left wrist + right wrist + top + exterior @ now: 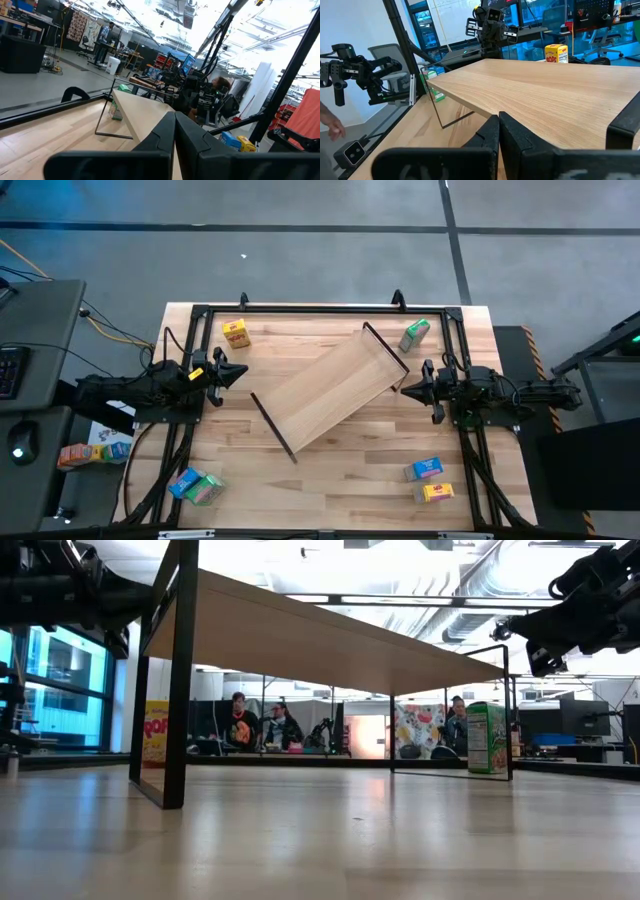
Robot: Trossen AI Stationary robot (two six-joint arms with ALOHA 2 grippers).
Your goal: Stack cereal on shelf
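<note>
The shelf (pixel 328 388), a long light-wood board, stands slantwise at mid-table on its two open dark end frames (pixel 181 680). Small cereal boxes stand scattered on the table. A yellow one (pixel 236 332) is at the far left and a green one (pixel 414 335) at the far right. A blue one (pixel 427 469) and a yellow one (pixel 437 492) sit near right. A blue-and-green pair (pixel 196 485) lies near left. My left gripper (pixel 244 374) is shut, off the shelf's left. My right gripper (pixel 403 389) is shut, just off the shelf's right end. Neither touches anything.
A black tube frame (pixel 320 308) runs around the table's edges. More small boxes (pixel 85 452) lie off the table to the left. People sit in the room beyond the far edge (pixel 240 725), and a hand (pixel 332 127) shows beside the table.
</note>
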